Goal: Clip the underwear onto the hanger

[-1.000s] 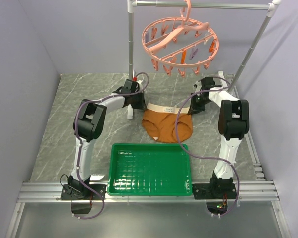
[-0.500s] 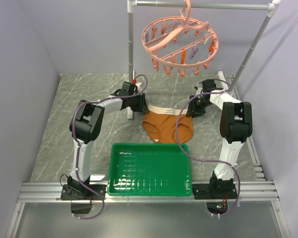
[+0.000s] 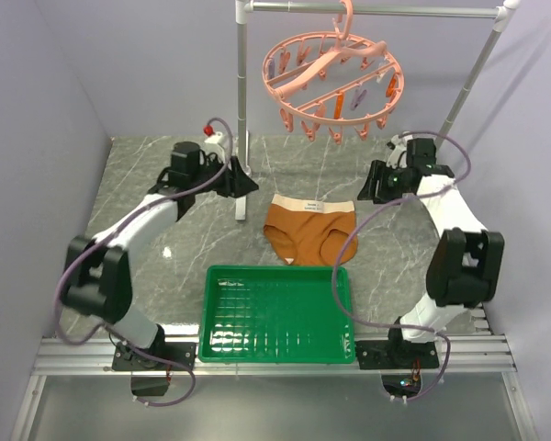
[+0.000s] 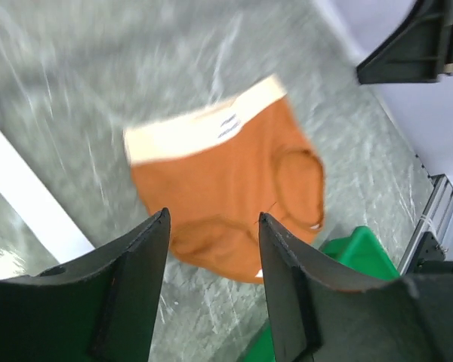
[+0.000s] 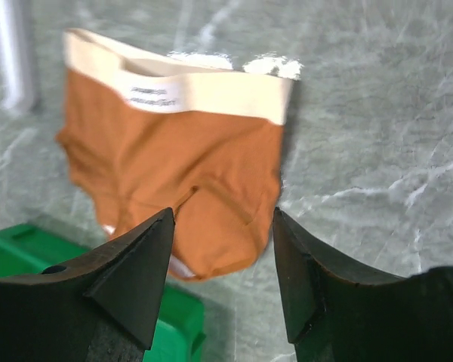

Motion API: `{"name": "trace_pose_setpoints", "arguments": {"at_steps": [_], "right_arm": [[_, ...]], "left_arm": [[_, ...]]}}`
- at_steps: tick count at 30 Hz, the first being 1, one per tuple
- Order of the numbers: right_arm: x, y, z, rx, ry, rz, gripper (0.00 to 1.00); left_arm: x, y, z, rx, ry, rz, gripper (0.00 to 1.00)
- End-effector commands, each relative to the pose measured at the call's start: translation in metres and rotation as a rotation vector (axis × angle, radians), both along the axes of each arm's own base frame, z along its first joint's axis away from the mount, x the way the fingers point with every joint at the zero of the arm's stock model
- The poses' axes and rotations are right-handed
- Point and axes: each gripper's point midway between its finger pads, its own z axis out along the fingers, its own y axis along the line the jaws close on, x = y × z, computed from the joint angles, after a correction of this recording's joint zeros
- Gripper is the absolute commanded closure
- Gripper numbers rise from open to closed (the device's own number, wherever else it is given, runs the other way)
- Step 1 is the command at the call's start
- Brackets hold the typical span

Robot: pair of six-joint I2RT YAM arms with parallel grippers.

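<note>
The rust-orange underwear (image 3: 310,231) with a cream waistband lies flat on the marble table, just behind the green tray, free of both grippers. The salmon-pink ring hanger (image 3: 331,78) with its dangling clothespins hangs from the rack bar above and behind it. My left gripper (image 3: 247,186) hovers open to the left of the waistband, my right gripper (image 3: 364,191) open to its right. In the left wrist view the underwear (image 4: 225,177) shows beyond the empty open gripper (image 4: 211,220). The right wrist view has the underwear (image 5: 177,154) below its empty open gripper (image 5: 223,215).
A green tray (image 3: 277,312) sits at the near edge between the arm bases. The metal rack's upright post (image 3: 241,110) stands beside my left gripper, and its slanted leg (image 3: 465,90) rises at the back right. Lavender walls close in both sides.
Both grippers have opened and let go of the waistband corners. Each arm has pulled away outward, the left one furthest. The underwear has settled flat on the table.
</note>
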Motion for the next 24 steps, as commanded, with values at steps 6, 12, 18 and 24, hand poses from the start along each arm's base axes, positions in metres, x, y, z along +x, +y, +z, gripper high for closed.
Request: {"name": "trace_pose_setpoints", "arguments": {"at_steps": [6,12,18,24], "right_arm": [[-0.042,-0.002,0.086,0.042,-0.253,0.107,0.38],[-0.072,0.012,0.141,0.056,-0.410,0.231,0.32],[-0.092,0.019,0.192,0.024,-0.565,0.285,0.28],[-0.112,0.033,0.228,0.042,-0.687,0.360,0.26]], "left_arm": [[-0.034,0.005,0.116,0.006,-0.447,-0.120,0.44],[-0.066,-0.002,0.158,-0.012,-0.664,-0.287,0.36],[-0.084,-0.012,0.180,-0.075,-0.679,-0.409,0.16],[-0.089,-0.016,0.195,-0.108,-0.741,-0.407,0.16]]}}
